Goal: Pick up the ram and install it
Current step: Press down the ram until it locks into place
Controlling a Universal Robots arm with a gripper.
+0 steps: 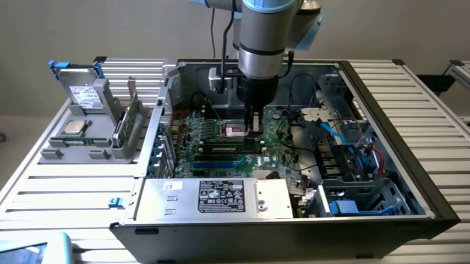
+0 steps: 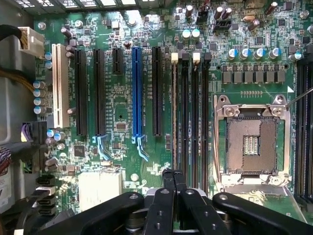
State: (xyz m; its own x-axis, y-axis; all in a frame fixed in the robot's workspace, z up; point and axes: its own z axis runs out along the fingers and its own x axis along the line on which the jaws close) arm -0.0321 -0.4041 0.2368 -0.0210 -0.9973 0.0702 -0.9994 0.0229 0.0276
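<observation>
A ram (image 1: 134, 117), a long green board, stands on edge in the grey holder (image 1: 88, 151) outside the case, at the exterior view's left. My gripper (image 1: 255, 126) hangs inside the open case over the motherboard (image 1: 220, 159), close above the memory slots beside the processor socket (image 1: 236, 130). In the wrist view the gripper (image 2: 173, 175) is shut, its two black fingers pressed together with nothing between them. The tips sit at the end of the memory slots (image 2: 190, 112). The slot nearest the blue one holds a thin pale edge (image 2: 174, 112); I cannot tell what it is.
The holder also carries a grey drive with blue tabs (image 1: 82, 88) and a small silver chip (image 1: 74, 127). Inside the case are a power supply box (image 1: 217, 197), loose cables (image 1: 334, 129) and drive bays (image 1: 360, 198). The case walls rise around the board.
</observation>
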